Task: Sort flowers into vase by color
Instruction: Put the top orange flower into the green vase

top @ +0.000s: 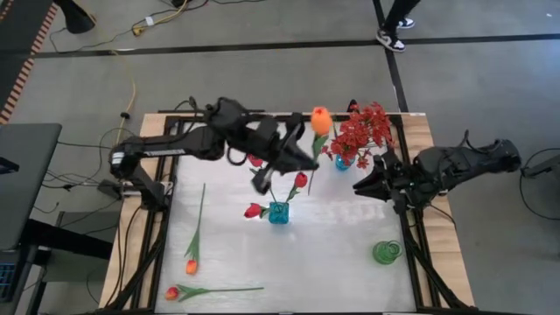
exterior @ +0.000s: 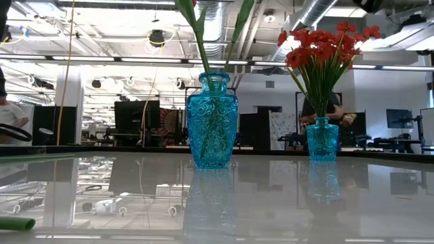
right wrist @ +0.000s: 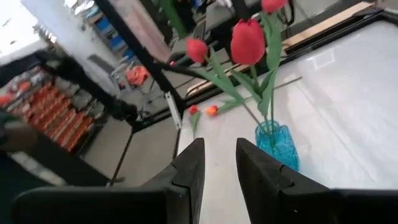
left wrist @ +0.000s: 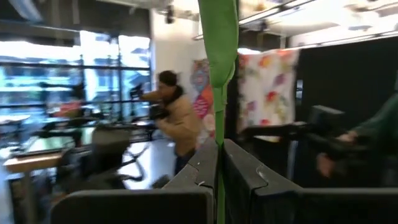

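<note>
The left pincer [top: 293, 149], at upper centre of the high view, is clamped on an orange tulip's [top: 321, 120] stem above the counter [top: 350, 236]. The right pincer [top: 360, 186], at right, is narrowly parted and empty. Red tulips [top: 300, 180] stand in the centre vase [top: 278, 213]; two flowers [top: 191, 265] lie at lower left.

Overhead ceiling lights [exterior: 135, 59] illuminate the scene brightly. The glossy table [exterior: 271, 196] mirrors both vases and shows glare. The left wrist view is motion-blurred; the right wrist view's background is soft.
</note>
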### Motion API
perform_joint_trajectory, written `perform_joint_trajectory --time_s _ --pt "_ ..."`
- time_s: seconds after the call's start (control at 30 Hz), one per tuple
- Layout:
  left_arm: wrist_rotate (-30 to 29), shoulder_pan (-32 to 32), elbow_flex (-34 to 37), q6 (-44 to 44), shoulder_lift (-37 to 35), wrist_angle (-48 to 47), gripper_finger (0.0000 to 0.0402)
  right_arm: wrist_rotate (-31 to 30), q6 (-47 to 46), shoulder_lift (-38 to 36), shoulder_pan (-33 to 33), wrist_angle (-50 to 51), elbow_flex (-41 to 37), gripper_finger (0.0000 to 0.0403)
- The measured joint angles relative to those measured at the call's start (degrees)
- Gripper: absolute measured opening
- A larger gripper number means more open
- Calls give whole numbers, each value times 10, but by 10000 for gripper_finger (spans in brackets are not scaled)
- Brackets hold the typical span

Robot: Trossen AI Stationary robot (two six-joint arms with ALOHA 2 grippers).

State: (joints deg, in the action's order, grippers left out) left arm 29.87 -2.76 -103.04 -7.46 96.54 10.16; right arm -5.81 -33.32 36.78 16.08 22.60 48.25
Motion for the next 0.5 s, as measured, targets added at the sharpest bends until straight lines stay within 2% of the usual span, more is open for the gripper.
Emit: perform_joint_trajectory --time_s 0.1,0.17,0.27,0.37,0.5 --pt "11 34 0 -11 -20 -26 0 -29 -12 6 19 -33 0 118" --pt "8 65 0 13 -30 -66 0 -31 -11 8 31 -55 0 118" --pt "-41 118 0 74 -35 -116 0 -36 -12 12 43 -74 0 118" --pt "-99 166 1 118 -33 -125 0 -55 -12 15 48 -76 0 118" --pt "-159 207 1 132 -28 -125 0 -64 -16 23 47 -78 0 118"
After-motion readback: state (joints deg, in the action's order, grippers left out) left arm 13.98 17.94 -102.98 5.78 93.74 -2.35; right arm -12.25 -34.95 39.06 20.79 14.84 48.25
